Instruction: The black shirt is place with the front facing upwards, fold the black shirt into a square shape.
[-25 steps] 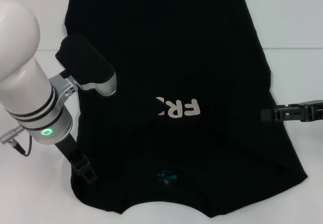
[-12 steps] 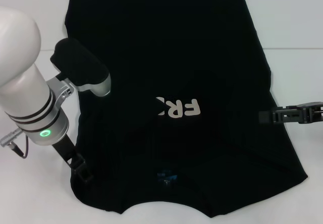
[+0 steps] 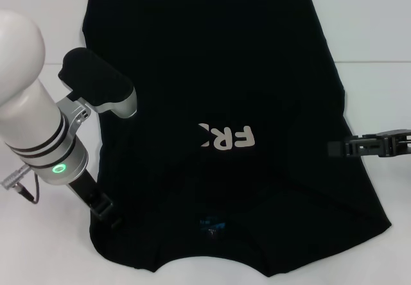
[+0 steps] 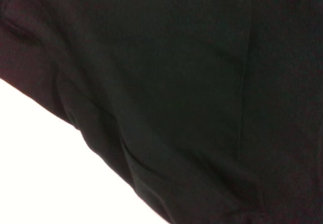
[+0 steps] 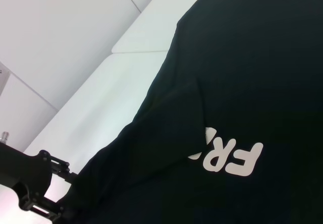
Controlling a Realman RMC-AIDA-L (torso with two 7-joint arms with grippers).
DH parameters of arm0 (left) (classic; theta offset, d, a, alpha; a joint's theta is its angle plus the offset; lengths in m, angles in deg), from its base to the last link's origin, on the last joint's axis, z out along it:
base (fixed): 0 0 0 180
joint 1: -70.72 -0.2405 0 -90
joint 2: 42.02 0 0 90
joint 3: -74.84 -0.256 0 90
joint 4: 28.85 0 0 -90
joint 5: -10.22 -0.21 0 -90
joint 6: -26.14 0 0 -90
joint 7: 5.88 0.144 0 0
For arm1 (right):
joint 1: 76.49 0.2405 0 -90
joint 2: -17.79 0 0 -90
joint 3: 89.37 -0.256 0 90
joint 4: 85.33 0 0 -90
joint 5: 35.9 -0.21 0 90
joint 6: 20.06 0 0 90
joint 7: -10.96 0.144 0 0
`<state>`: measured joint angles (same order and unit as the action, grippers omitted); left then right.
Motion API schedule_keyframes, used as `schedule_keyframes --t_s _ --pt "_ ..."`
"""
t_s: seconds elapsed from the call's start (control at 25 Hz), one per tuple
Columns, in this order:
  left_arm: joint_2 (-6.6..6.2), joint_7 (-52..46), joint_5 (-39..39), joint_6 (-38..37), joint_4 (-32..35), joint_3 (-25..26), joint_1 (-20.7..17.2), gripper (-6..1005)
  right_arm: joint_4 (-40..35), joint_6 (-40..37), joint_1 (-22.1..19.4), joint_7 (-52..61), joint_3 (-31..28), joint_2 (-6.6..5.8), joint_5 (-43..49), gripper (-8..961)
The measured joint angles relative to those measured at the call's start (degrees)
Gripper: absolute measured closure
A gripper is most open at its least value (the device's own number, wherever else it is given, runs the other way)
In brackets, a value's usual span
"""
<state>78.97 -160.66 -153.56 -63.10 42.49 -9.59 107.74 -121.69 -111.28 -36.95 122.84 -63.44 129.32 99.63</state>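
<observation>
Spread over most of the head frame, the black shirt [image 3: 225,124], front up, hem along the top edge, collar and blue neck label [image 3: 212,223] at the bottom centre, long axis running top to bottom. Partly folded already: left side lapped inward, covering the end of the cream lettering [image 3: 226,137] at frame centre. Resting on a white table [image 3: 379,34], bare at the right and upper corners. At lower left, the left gripper [image 3: 103,209], down at the shirt's near left edge by the shoulder; jaws open, whether starting to close not clear enough to tell, cloth alone filling its wrist view. At mid right, the right gripper [image 3: 340,147], level with the lettering, tips at the shirt's right edge, open above the cloth. Judged from this: right side fold next, cloth lying inward, leftward in frame, from those right jaws, drawn across the long axis.
</observation>
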Motion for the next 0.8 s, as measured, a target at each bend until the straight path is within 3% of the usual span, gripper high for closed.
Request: schedule_keyframes --t_s 0.4,0.6,0.8 --pt "1.01 1.8 0.2 0.21 -2.83 4.74 0.47 451 -0.03 -0.01 0.1 0.0 0.0 -0.01 0.0 96" --pt "2.1 4.64 0.63 -0.24 -2.2 10.47 0.15 623 -0.03 -0.09 0.13 0.04 0.0 -0.01 0.0 96" --pt "2.33 7.46 1.64 -1.0 -3.96 16.47 0.32 845 -0.03 -0.1 0.19 0.28 0.0 0.0 0.0 96"
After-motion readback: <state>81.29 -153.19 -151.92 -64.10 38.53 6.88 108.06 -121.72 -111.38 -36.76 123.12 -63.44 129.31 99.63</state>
